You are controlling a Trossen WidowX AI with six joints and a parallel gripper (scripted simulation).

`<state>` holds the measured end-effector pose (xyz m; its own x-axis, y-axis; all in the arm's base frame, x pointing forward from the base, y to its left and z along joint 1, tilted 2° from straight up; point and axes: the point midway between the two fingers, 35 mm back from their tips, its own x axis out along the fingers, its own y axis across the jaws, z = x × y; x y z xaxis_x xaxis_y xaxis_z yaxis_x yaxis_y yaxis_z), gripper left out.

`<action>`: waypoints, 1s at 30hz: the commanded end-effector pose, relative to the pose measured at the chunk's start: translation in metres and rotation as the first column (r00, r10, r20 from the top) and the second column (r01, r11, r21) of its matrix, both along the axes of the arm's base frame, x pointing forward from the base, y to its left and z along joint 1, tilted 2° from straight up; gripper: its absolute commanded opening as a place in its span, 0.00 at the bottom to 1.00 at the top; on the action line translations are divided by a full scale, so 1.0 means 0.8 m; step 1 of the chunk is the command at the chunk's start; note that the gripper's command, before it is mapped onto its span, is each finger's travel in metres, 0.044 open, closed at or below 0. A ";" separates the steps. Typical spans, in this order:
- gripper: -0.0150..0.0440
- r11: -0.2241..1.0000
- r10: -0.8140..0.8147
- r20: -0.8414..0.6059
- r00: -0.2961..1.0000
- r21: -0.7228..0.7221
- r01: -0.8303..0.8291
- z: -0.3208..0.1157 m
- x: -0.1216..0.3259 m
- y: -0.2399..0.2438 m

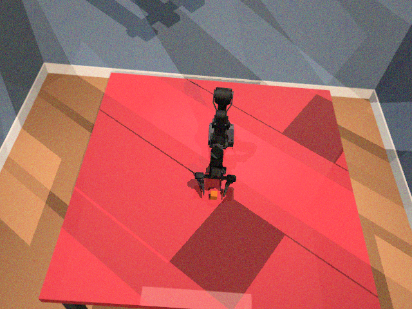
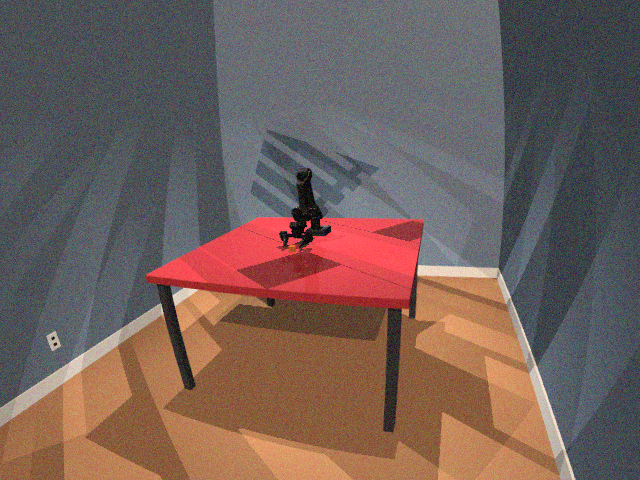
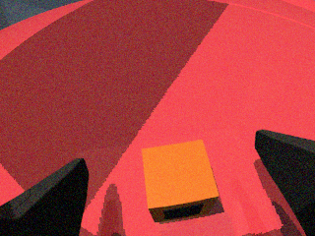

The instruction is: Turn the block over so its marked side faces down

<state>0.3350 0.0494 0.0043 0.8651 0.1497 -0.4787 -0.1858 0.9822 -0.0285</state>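
The orange block (image 1: 213, 195) (image 2: 292, 248) (image 3: 181, 172) appears to rest on the red table (image 1: 132, 206) (image 2: 372, 263) (image 3: 246, 74). Its upper face is plain orange. In the wrist view a dark mark (image 3: 183, 211) shows on its side face toward the arm, strongly foreshortened. The underside is hidden. My gripper (image 1: 212, 197) (image 2: 293, 247) (image 3: 173, 153) is wide open, with one black finger on each side of the block. In the wrist view a gap shows between the block and each finger.
The black arm (image 1: 217, 156) (image 2: 306, 198) stands behind the block, toward the back of the table. Dark shadow patches and thin shadow lines cross the table top. No other object shows on the table.
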 end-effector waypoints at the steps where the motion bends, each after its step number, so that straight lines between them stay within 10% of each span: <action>1: 1.00 1.000 0.004 0.001 1.000 0.004 -0.004 0.000 0.000 0.001; 30: 1.00 0.996 -0.029 -0.456 0.890 -0.086 -0.012 0.083 -0.024 -0.002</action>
<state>0.3325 0.0516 0.0386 0.6271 0.1147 -0.7705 -0.1972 0.9802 -0.0146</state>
